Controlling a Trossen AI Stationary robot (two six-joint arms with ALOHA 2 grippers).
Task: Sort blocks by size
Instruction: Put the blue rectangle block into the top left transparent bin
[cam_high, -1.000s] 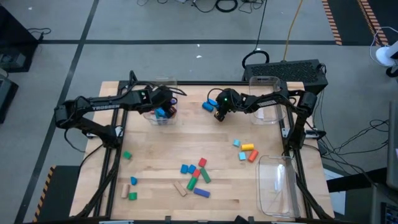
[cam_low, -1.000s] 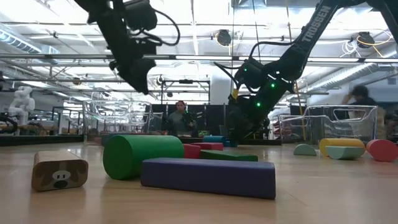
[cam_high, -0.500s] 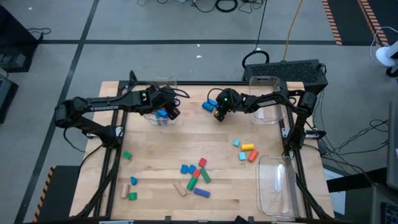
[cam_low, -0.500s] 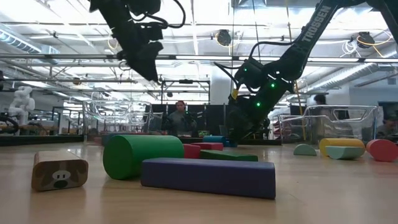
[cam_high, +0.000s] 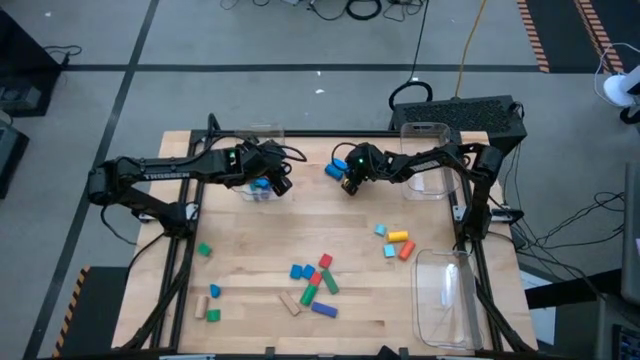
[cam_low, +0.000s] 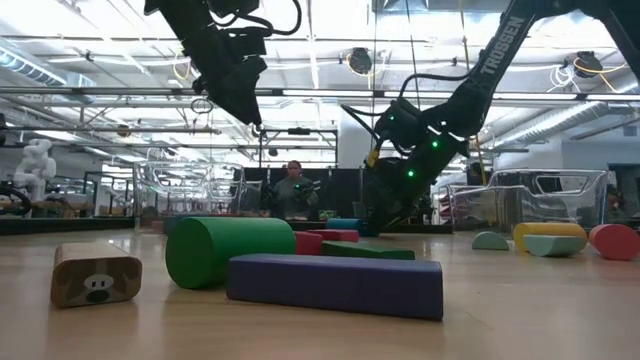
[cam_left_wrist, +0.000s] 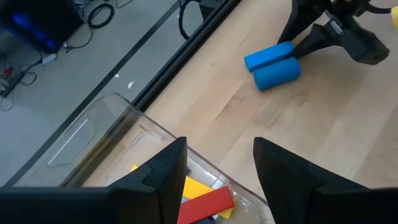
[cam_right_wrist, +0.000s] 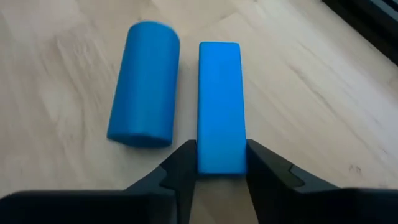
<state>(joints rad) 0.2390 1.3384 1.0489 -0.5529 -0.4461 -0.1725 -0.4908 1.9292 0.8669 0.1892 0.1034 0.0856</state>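
My left gripper (cam_left_wrist: 214, 180) hangs above the bin's edge, fingers apart and empty, while my right gripper (cam_right_wrist: 221, 163) pinches the blue bar (cam_right_wrist: 221, 107) near the table's far edge beside a blue cylinder (cam_right_wrist: 144, 84); rigid, light, probably slick, best held across its narrow sides.

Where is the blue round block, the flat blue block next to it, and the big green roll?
blue round block (cam_right_wrist: 144, 84), right wrist view, middle of its curved side.
flat blue block (cam_right_wrist: 220, 102), right wrist view, middle of its top face.
big green roll (cam_low: 235, 250), low view, middle of its curved side.
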